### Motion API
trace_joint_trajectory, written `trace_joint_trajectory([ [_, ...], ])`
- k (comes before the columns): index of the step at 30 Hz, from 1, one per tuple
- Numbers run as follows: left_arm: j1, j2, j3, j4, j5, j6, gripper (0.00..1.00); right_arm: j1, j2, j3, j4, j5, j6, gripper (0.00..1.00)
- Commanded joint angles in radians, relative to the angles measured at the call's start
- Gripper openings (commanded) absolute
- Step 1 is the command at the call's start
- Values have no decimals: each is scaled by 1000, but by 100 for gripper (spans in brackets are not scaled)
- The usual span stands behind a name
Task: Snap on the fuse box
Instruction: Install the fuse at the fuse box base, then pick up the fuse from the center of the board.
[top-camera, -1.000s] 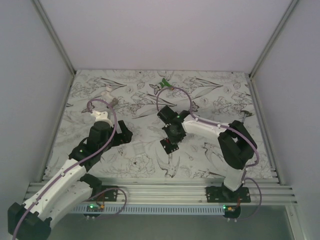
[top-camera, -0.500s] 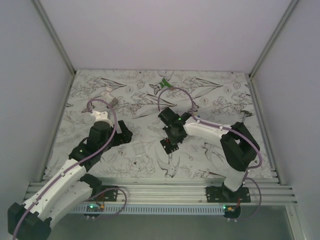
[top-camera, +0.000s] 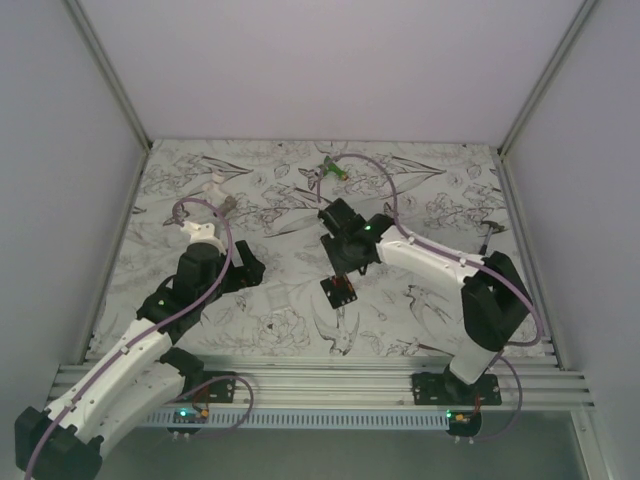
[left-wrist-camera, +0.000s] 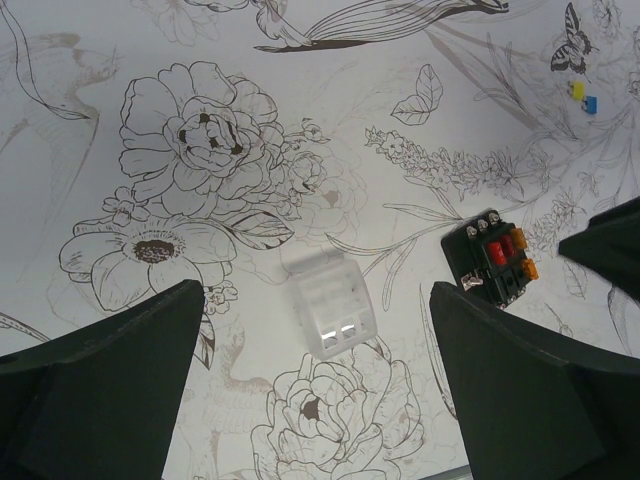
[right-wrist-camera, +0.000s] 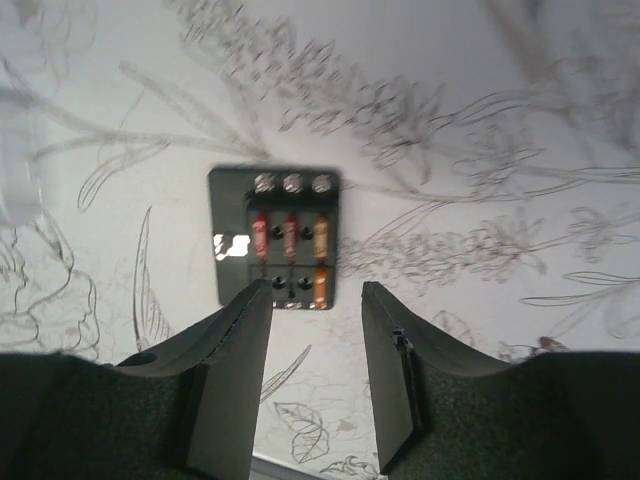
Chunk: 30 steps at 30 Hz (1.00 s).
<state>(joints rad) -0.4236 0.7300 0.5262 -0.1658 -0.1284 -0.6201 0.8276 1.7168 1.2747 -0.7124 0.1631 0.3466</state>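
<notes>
The small black square plastic fuse box (top-camera: 339, 290), its red and orange fuses showing, is lying uncovered near the middle of the flower-printed table (top-camera: 430, 190), toward its near edge. The right gripper (right-wrist-camera: 313, 295) is hovering over it, jaws partly apart and gripping nothing. The left gripper (top-camera: 248, 272) is gaping wide and empty above the clear plastic cover (left-wrist-camera: 333, 304). The snapping-on seems already under way. The next move is probably calling for fetching one of the loose yellow and blue fuses with the right gripper.

The fuse box (top-camera: 340, 291) lies flat with bare table (top-camera: 420, 300) all round. The only thing close is the right pincer (right-wrist-camera: 313, 295), hanging just beyond it, fingers parted. The clear cover (left-wrist-camera: 330, 305) lies apart, with open table between the two.
</notes>
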Motion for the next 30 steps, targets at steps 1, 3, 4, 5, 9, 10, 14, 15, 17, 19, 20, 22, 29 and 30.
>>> trace_joint_trajectory([
  [1,6,-12,15,-23,4,-6,100,-93,-31,31,17,92,-30,48],
  [3,6,-12,15,-24,4,-4,100,-155,-21,24,49,111,-52,49],
  [4,6,-11,15,-24,2,-4,100,-198,-14,18,73,118,-62,49],
  [5,6,-10,16,-24,1,-4,100,-231,-5,17,94,121,-69,49],
  [9,6,-2,17,-24,0,-1,100,-354,62,45,184,106,-96,50],
  [10,6,0,18,-24,-1,1,100,-381,85,60,201,99,-101,50],
  [14,6,6,18,-24,-6,3,100,-437,200,142,233,111,-123,48],
  [15,6,8,18,-24,-7,2,100,-444,235,165,240,114,-128,47],
  [17,6,11,20,-24,-6,4,100,-453,283,206,247,117,-131,45],
  [19,6,13,20,-25,-7,5,100,-460,322,240,254,120,-131,43],
  [20,7,13,20,-24,-7,5,100,-463,340,256,256,122,-130,42],
  [22,8,13,18,-24,-8,5,100,-471,371,281,258,127,-126,39],
  [29,8,13,18,-24,-5,3,100,-475,391,261,230,70,-110,33],
  [30,7,13,18,-24,-4,3,100,-475,384,244,223,62,-107,32],
])
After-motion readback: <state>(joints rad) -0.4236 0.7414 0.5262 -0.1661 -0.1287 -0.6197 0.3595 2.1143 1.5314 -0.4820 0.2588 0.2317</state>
